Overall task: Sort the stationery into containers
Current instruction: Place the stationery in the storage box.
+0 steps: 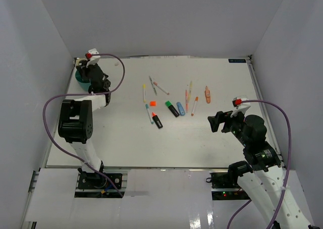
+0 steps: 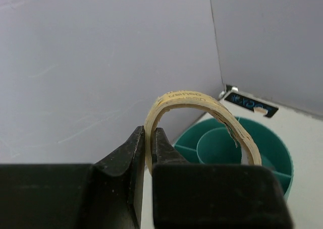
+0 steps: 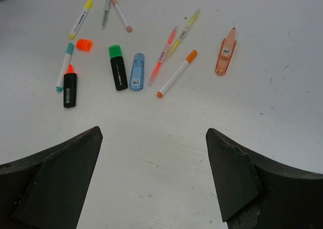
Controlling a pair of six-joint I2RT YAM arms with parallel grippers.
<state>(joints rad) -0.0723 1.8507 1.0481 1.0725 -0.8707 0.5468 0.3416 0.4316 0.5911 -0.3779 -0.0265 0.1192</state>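
My left gripper (image 2: 149, 138) is shut on the tan ring (image 2: 202, 106) and holds it above the near rim of the round teal organiser (image 2: 272, 148), whose inner dividers show. In the top view the left gripper (image 1: 86, 70) is at the far left corner over the organiser (image 1: 79, 77). My right gripper (image 3: 154, 138) is open and empty above bare table, near right of the pens. The stationery lies mid-table: green highlighter (image 3: 117, 67), blue highlighter (image 3: 137, 71), orange-black highlighter (image 3: 70, 85), orange cap (image 3: 84, 45), orange-tipped pen (image 3: 176, 73), peach piece (image 3: 226, 52).
White walls enclose the table at the back and both sides. Thin pastel pens (image 1: 160, 88) lie scattered beyond the highlighters (image 1: 172, 108). The left arm's purple cable (image 1: 118, 72) loops over the far left of the table. A label strip (image 1: 237, 61) sits at the far right corner.
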